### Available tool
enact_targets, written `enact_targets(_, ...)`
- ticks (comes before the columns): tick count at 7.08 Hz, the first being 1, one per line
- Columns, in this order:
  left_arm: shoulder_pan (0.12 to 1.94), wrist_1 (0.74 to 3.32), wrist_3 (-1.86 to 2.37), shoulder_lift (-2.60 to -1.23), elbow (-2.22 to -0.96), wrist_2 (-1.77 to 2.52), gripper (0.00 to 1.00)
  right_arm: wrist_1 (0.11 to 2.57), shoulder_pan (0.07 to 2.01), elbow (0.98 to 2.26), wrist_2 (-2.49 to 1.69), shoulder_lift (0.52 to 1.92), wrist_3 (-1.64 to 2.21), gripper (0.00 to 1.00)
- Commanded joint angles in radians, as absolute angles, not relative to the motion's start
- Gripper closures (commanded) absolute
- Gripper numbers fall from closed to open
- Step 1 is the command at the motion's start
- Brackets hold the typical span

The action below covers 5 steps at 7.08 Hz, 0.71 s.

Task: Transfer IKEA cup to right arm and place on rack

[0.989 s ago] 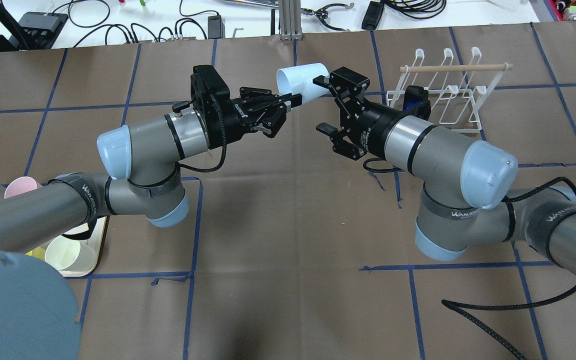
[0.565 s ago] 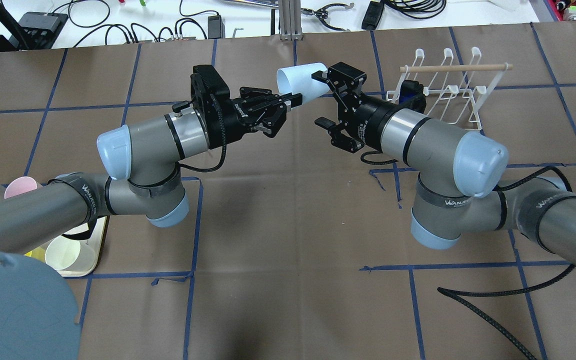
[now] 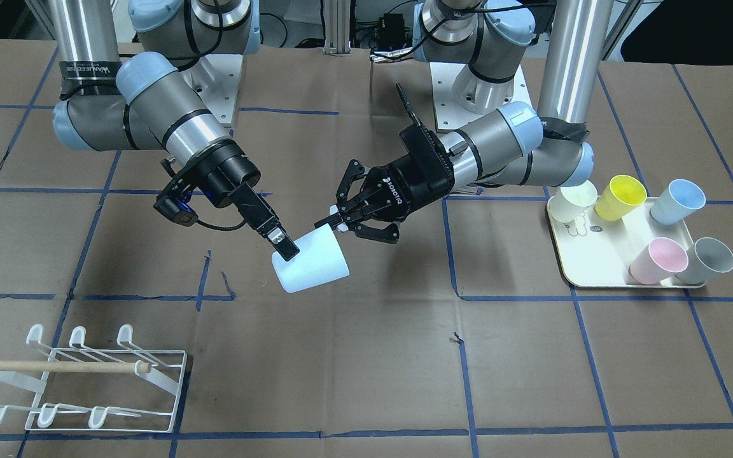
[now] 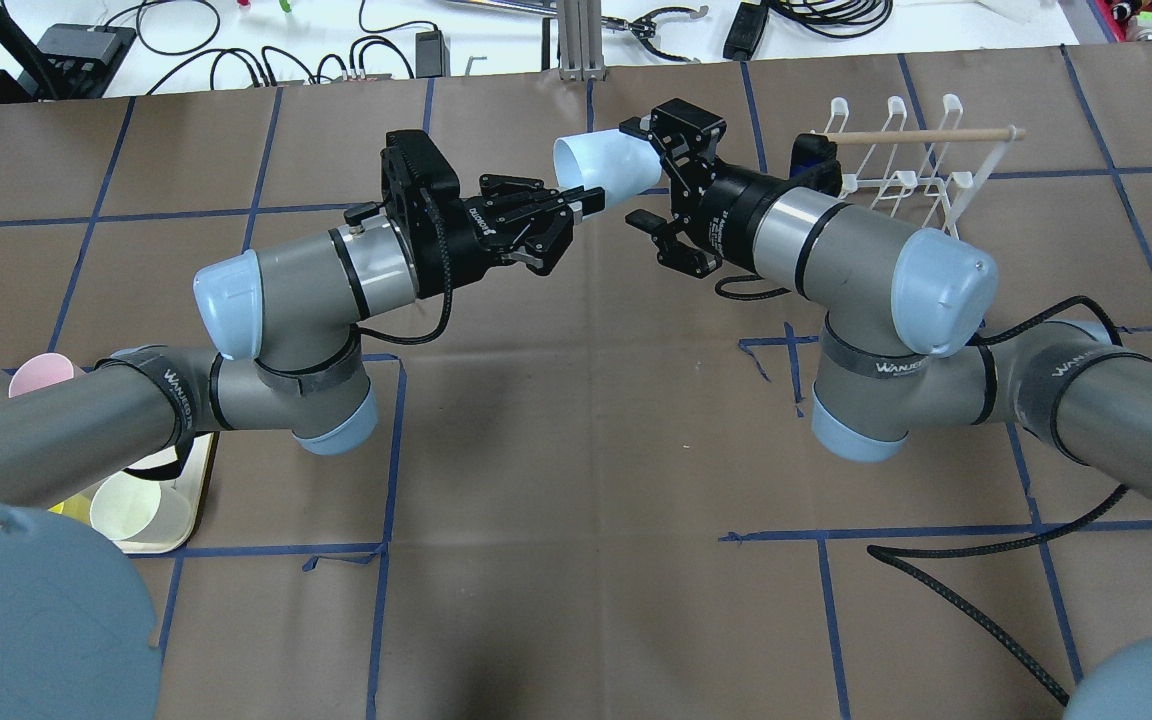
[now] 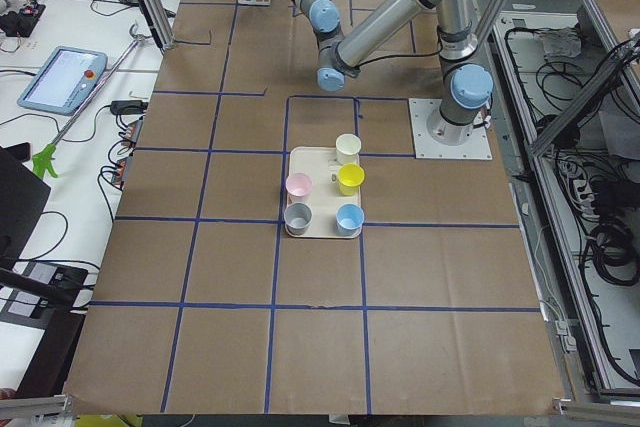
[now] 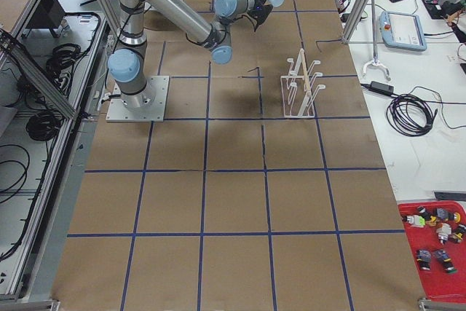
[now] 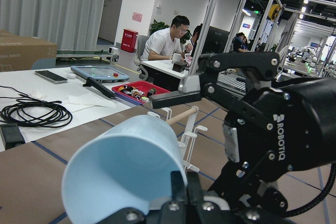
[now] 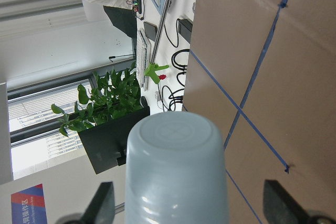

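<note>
A pale blue cup (image 4: pixel 604 163) hangs on its side above the middle of the table, also seen from the front (image 3: pixel 311 271). My left gripper (image 4: pixel 586 203) is shut on the cup's rim, which shows in the left wrist view (image 7: pixel 121 171). My right gripper (image 4: pixel 639 172) is open wide, with one finger on each side of the cup's base. In the right wrist view the base (image 8: pixel 176 161) sits between the spread fingertips (image 8: pixel 102 203). The white wire rack (image 4: pixel 916 135) with its wooden dowel stands behind the right arm and is empty (image 3: pixel 55 366).
A cream tray (image 3: pixel 589 254) on the robot's left holds several cups, among them a yellow one (image 3: pixel 621 197) and a pink one (image 3: pixel 658 259). A black cable (image 4: pixel 966 600) trails over the table under the right arm.
My right arm has moved in toward the cup, so its open fingers now straddle the base. The left arm and the cup have not moved.
</note>
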<state>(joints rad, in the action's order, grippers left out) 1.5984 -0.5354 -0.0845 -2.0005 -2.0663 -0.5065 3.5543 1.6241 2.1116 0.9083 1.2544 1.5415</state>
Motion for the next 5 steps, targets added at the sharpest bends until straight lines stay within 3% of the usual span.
enact_targets(1, 1.598, -0.535, -0.084, -2.000, -2.066, -0.508, 0.91, 3.553, 1.646, 2.080, 0.922, 1.230, 1.545, 0.03)
enact_targets(3, 1.598, -0.537, -0.084, -2.000, -2.066, -0.508, 0.91, 3.553, 1.655, 2.079, 0.920, 1.220, 1.546, 0.04)
enact_targets(5, 1.598, -0.535, -0.084, -2.000, -2.066, -0.508, 0.91, 3.553, 1.655, 2.079, 0.910, 1.220, 1.546, 0.21)
